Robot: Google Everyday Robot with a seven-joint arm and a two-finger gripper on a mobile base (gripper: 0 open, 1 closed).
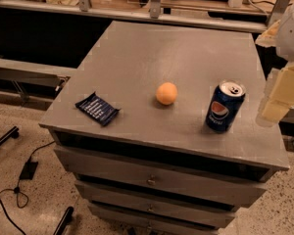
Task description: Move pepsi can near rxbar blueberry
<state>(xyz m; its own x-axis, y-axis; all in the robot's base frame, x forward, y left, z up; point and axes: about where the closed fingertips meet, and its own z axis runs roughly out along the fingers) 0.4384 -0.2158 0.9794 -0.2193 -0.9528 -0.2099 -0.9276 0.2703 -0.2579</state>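
The pepsi can stands upright near the right front of the grey cabinet top, its round logo facing me. The rxbar blueberry lies flat near the left front edge, far to the left of the can. My gripper hangs at the right edge of the view, pale and blocky, a little to the right of the can and apart from it. It holds nothing.
An orange ball-shaped fruit sits between the bar and the can. The cabinet has several drawers in front. Cables and stand legs lie on the floor at left. A low shelf and railing run behind.
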